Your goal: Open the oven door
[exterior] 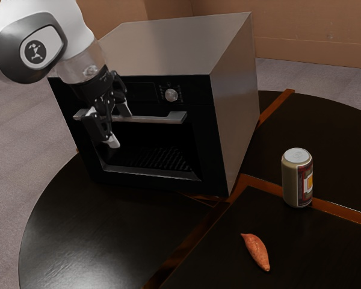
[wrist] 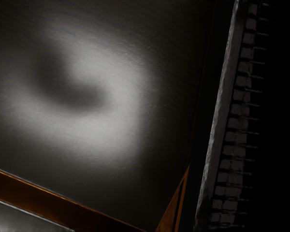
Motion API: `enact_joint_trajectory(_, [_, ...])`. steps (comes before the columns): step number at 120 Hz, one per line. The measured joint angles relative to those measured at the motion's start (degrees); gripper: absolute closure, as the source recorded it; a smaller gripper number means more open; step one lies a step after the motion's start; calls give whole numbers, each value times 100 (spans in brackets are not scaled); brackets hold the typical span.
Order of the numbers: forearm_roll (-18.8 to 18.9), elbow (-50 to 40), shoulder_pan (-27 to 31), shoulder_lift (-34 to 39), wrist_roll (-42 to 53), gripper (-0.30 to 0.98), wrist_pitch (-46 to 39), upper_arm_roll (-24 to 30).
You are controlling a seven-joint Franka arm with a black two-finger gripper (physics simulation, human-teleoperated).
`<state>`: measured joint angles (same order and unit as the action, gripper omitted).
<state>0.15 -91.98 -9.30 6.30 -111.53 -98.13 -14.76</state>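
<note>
Here, the largest thing before you is the dark, rounded tabletop [exterior: 102, 226], which carries the oven [exterior: 234, 108]. Your oven door [exterior: 144, 180] is upright at the oven's front and looks closed; behind its window lies a dark rack [exterior: 159, 159]. Across its upper part runs the metal handle [exterior: 159, 118]. Your tool [exterior: 115, 129] is at this handle, near its end toward the exterior view's left; I cannot tell whether it is spread or pressed together. Well apart from it stands the can [exterior: 297, 180], upright; near the can lies the sweet potato [exterior: 256, 251]. The smallest is the round knob [exterior: 171, 94], above the handle.
</note>
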Motion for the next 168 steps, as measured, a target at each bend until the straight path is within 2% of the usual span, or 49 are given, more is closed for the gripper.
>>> enact_joint_trajectory(41, [10, -57, 261, -36, 323, 0, -815, 3])
enact_joint_trajectory(54, [38, -399, 207, 254, 652, 0, -931, 33])
enact_joint_trajectory(75, [406, -1114, 193, 694, 1109, 0, -1752, 246])
enact_joint_trajectory(99, [505, -1192, 139, 545, 1492, 0, -2413, 304])
enact_joint_trajectory(168, [494, -1404, 141, 502, 2083, 0, -2821, 307])
